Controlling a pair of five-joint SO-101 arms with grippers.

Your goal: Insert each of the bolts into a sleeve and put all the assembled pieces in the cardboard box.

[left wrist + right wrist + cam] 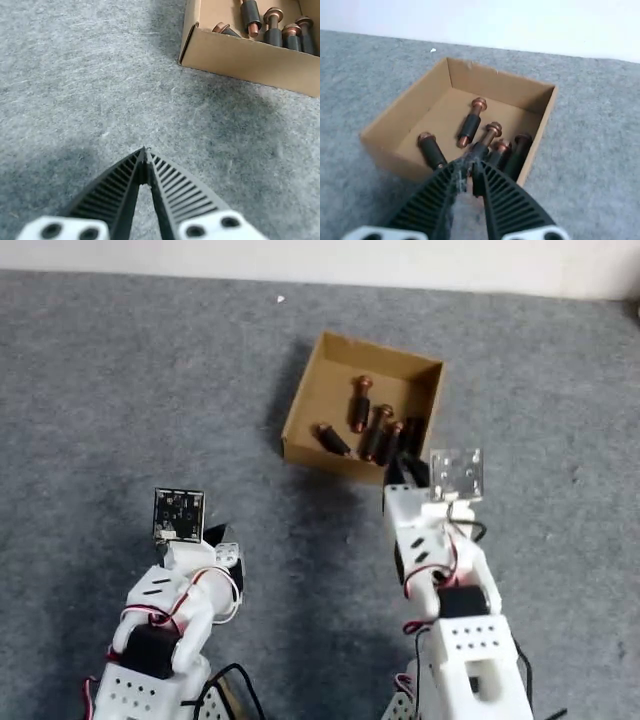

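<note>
Since all five bolt-in-sleeve pieces I can count already lie inside the cardboard box, task looks done, left gripper fingers together over the grey mat, right gripper fingers together above the box's near wall

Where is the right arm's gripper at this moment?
In the high view, the right gripper hangs over the near wall of the cardboard box, toward its right-hand end, beside the assembled pieces lying inside.

Five copper-headed bolts in black sleeves lie flat inside the open brown cardboard box, four of them close together.
</note>
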